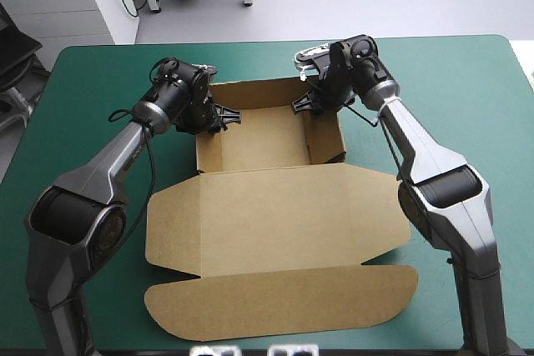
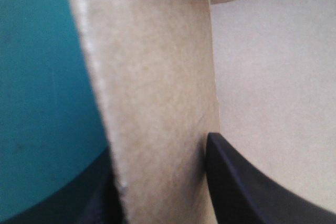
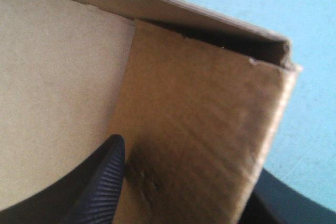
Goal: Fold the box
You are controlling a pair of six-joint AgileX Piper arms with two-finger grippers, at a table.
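At the table's [image 1: 467, 89] middle, the brown box [image 1: 267, 206] is being straddled at its left and right walls by the part-open left gripper [image 1: 224, 117] and right gripper [image 1: 307, 104], not yet pinched, wall-tucking seemingly being finished; closing the grippers on the walls is likely being called for next.

Brown box [image 1: 275, 214] on the table [image 1: 467, 72]: open tray, walls raised, lid flat toward the near edge.

The left arm [image 1: 104, 160] and right arm [image 1: 421, 143] have smooth, tapering silver-grey links and rounded black joints. The black fingers [image 3: 100, 190] are curved fins, one finely ribbed.
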